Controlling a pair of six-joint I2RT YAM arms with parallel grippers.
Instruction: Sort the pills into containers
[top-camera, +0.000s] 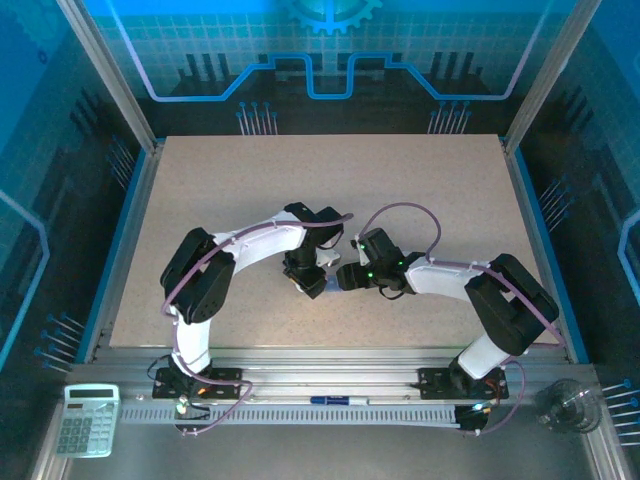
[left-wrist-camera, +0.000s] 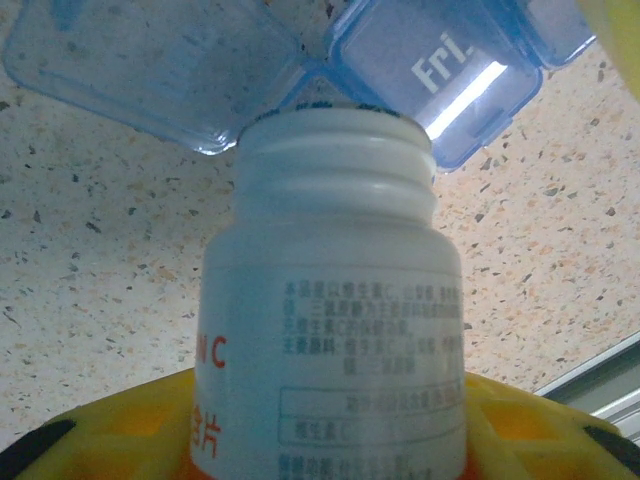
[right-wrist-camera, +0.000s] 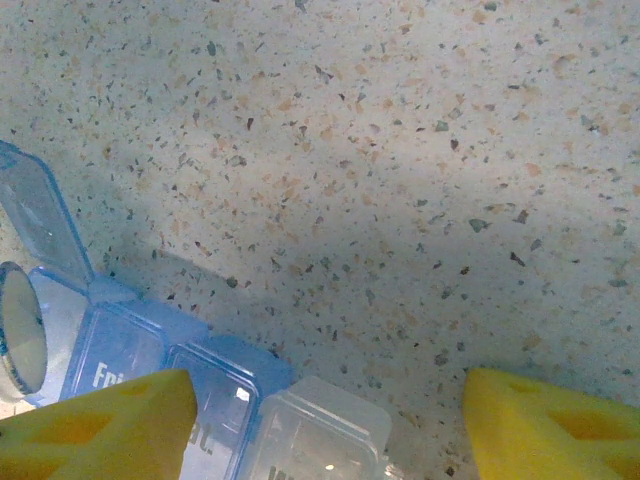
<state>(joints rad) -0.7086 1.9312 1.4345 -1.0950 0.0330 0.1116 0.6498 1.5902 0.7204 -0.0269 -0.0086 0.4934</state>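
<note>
Grippers meet near the middle of the speckled table (top-camera: 250, 180), a bit toward 6 o'clock in the top view, with the left arm coming from 8 o'clock and the right from 4 o'clock.

Left gripper (left-wrist-camera: 320, 440) is clamped on a white pill bottle (left-wrist-camera: 335, 330). Its yellow fingers (left-wrist-camera: 110, 430) sit on both sides of the body. The cap is off and the threaded neck is bare. The label has an orange "C" and small grey print.

The bottle mouth points at the blue translucent pill box (left-wrist-camera: 440, 70), at 12 o'clock in the left wrist view. The open lid flap (left-wrist-camera: 150, 70) is at 11 o'clock of the mouth. The shut lid marked "Fri." is at 1 o'clock. No pills can be made out.

Right gripper (right-wrist-camera: 320, 430) has its fingers spread wide, with part of the pill box and bare table between them and nothing clamped. The 7 o'clock finger (right-wrist-camera: 100, 420) overlaps the box; whether it touches can't be told.

In the right wrist view the pill box (right-wrist-camera: 130, 350) lies flat on the table at 7 o'clock. A clear compartment (right-wrist-camera: 320, 435) is at its 3 o'clock end and the bottle mouth (right-wrist-camera: 20, 330) at its 9 o'clock end.
</note>
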